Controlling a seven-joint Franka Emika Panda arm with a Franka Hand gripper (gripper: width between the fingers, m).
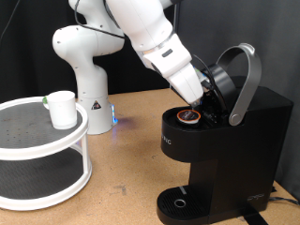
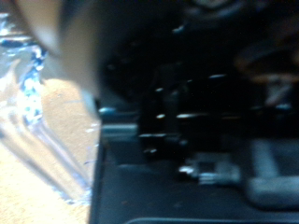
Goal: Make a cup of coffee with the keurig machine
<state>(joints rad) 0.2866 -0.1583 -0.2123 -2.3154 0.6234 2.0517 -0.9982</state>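
Note:
The keurig machine (image 1: 234, 141) stands at the exterior view's right, black and boxy, with its grey arched lid handle (image 1: 247, 70) raised and the lid open. A small pod with a brown top (image 1: 190, 116) sits in the open pod holder. My gripper (image 1: 210, 92) is right at the open lid, just above and beside the pod, its fingers dark against the black lid. The white cup (image 1: 62, 109) with a green tab stands on the top tier of a round white stand (image 1: 28, 141) at the left, far from the gripper. The wrist view is blurred and shows mostly the machine's black body (image 2: 196, 121).
The arm's white base (image 1: 82, 66) stands at the back between the stand and the machine. The machine's round drip tray (image 1: 178, 202) is at the bottom with nothing on it. The wooden table (image 1: 127, 159) shows between stand and machine, and in the wrist view (image 2: 61, 117).

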